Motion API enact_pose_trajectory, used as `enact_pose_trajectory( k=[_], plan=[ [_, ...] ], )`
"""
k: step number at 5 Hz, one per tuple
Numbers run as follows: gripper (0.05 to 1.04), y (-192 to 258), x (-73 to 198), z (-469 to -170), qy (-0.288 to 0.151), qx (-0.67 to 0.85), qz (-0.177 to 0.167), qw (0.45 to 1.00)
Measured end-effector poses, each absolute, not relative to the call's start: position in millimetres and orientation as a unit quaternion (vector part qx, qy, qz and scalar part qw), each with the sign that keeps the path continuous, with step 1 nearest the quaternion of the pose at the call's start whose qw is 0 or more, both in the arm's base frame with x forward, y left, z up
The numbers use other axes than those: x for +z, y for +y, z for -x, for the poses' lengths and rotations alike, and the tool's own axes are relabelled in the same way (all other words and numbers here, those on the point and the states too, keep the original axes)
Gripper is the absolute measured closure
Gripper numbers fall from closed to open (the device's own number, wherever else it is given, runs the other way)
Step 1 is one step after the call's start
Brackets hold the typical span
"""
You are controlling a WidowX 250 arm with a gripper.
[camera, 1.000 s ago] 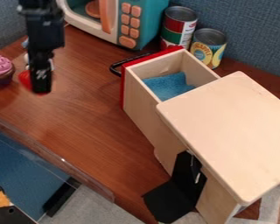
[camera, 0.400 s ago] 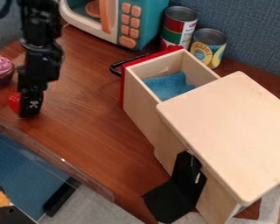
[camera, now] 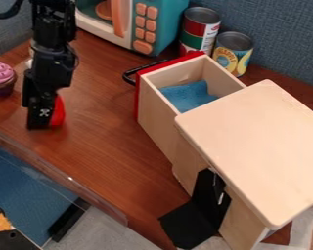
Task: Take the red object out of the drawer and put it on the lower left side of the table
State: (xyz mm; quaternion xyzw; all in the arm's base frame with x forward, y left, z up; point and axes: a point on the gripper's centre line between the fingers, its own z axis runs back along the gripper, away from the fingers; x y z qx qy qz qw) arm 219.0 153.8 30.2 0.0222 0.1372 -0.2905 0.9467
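Well, the red object [camera: 58,113] is near the table's edge [camera: 55,169].

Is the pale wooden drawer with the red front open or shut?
Open: the drawer juts from under the pale wooden cabinet top, and blue cloth shows inside.

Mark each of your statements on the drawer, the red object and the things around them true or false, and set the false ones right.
1. The drawer stands open. True.
2. The red object is outside the drawer, at the gripper. True.
3. The cloth in the drawer is yellow. False: it is blue.
4. The cupcake stands inside the microwave. False: it stands on the table.
5. Two cans stand near the drawer's red front. True.
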Motion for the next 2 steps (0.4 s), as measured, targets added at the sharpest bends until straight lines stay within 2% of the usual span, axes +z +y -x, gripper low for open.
enact_pose_trajectory(
  k=[1,2],
  plan=[
    [0.082,147,76,-231,0.083,-0.283,-0.025,0.955],
    [0.082,141,117,-239,0.049,-0.281,-0.015,0.958]
  ],
)
